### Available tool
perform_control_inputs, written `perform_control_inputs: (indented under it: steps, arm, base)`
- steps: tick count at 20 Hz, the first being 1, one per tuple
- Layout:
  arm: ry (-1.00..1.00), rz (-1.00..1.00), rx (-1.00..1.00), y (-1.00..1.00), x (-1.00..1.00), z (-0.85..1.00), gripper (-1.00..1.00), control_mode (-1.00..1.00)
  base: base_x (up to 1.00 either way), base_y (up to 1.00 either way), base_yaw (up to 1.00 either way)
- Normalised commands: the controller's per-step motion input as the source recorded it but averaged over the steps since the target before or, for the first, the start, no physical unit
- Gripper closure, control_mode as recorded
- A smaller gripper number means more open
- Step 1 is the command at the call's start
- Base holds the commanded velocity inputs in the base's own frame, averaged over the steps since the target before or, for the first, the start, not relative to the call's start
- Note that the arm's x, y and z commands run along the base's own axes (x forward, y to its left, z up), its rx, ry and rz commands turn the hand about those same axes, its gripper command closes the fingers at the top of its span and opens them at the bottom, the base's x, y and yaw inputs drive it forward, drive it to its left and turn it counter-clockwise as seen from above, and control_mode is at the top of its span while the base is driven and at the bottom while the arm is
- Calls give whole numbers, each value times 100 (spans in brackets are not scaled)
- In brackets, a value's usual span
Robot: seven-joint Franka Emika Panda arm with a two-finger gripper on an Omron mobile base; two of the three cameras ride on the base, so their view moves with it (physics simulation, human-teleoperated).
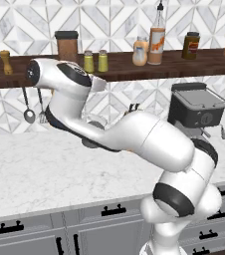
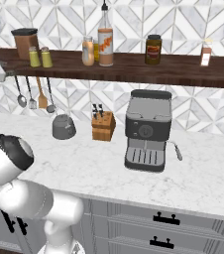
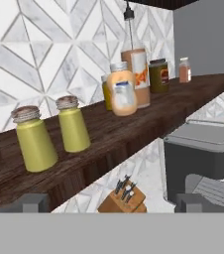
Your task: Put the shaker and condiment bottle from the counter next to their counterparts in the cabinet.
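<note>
While the gripper (image 3: 111,201) gapes wide and empty, both shakers (image 3: 74,124) stand just above it on the cabinet (image 3: 134,124).

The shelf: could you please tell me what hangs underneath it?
Under the shelf hang utensils: ladles and an orange spatula. The arm covers some of them in the left view.

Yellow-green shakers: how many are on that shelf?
2: shaker and its twin, side by side on the wooden shelf, left of the bottles.
</note>
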Motion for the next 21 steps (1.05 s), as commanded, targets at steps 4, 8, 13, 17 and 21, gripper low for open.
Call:
perform_control_inputs:
  steps: [4,8,13,17,21]
  arm:
    - [0,6,0,-37,-100,0,-100,-100]
    - [0,27,0,-54,-100,0,-100,-100]
    - [0,41,-2,-59,-100,-3,-100,-100]
    - [0,40,-4,-60,-100,0,-100,-100]
    - [0,28,-1,-41,-100,1,-100,-100]
  base:
    - [0,0,0]
    - [0,0,0]
    - [0,0,0]
    - [0,0,0]
    - [0,0,0]
